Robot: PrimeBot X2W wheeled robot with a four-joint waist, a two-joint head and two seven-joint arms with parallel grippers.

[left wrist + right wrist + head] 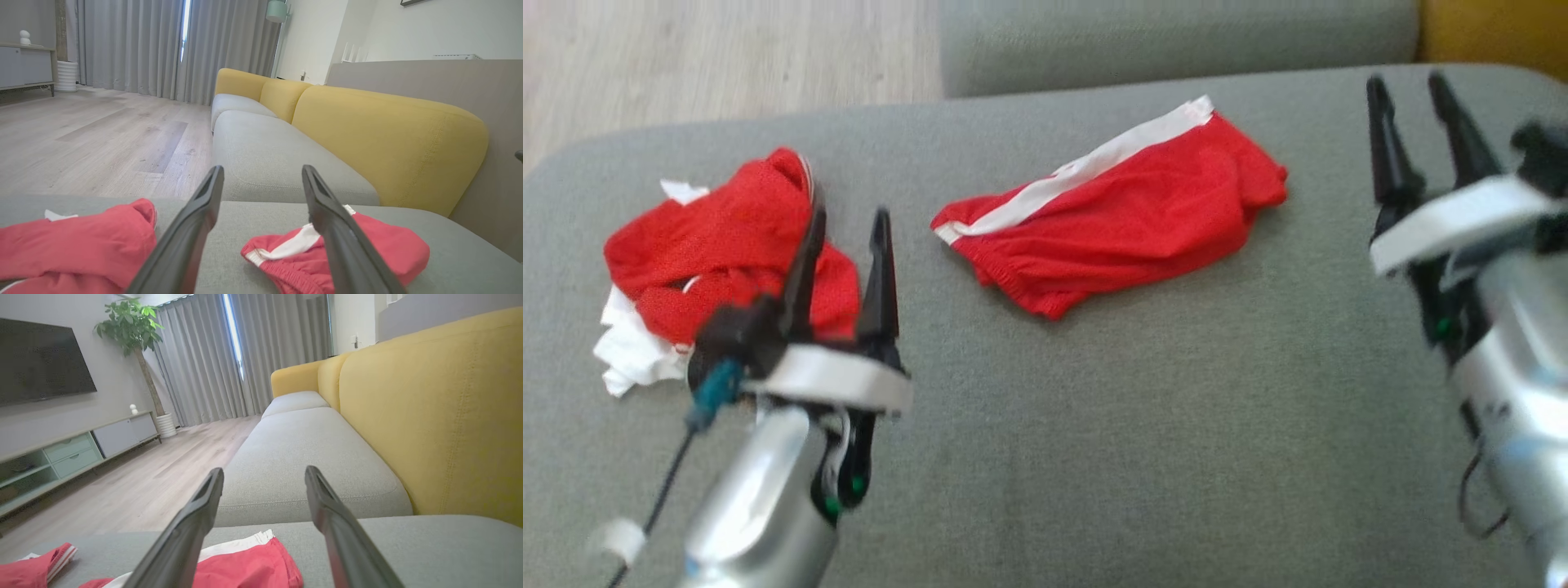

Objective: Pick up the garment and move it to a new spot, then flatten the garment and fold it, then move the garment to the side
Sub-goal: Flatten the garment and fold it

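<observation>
A folded red garment with a white side stripe lies near the middle of the grey sofa seat; it also appears as the red garment and red garment in the wrist views. My left gripper hovers open over the seat, just right of a crumpled red and white pile. My right gripper stands open at the far right, well clear of the garment. Nothing sits between either pair of fingers.
The crumpled red and white pile of clothes lies at the seat's left end. A yellow backrest runs along the sofa's right side. Wooden floor lies beyond the left edge, with a TV cabinet and a potted plant farther off.
</observation>
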